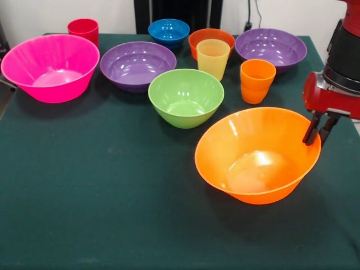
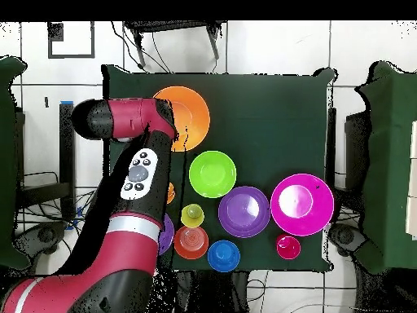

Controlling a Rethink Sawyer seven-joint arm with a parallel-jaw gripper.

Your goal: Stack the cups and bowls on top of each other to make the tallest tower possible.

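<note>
My gripper (image 1: 318, 134) is at the right rim of the big orange bowl (image 1: 257, 154), its two fingers pinched close on the rim. In the overhead view the arm covers that side of the bowl (image 2: 189, 114). Behind it stand the green bowl (image 1: 186, 97), two purple bowls (image 1: 138, 65) (image 1: 271, 49), the big pink bowl (image 1: 50, 67), the small blue bowl (image 1: 169, 32) and the small orange-red bowl (image 1: 209, 38). The pale yellow cup (image 1: 213, 58), orange cup (image 1: 257, 81) and red cup (image 1: 83, 29) stand upright, each apart from the others.
The dark green table (image 1: 101, 197) has open cloth at the front and left in the front view. The red arm (image 2: 138, 187) crosses the table's left side in the overhead view and hides part of one purple bowl and the orange cup.
</note>
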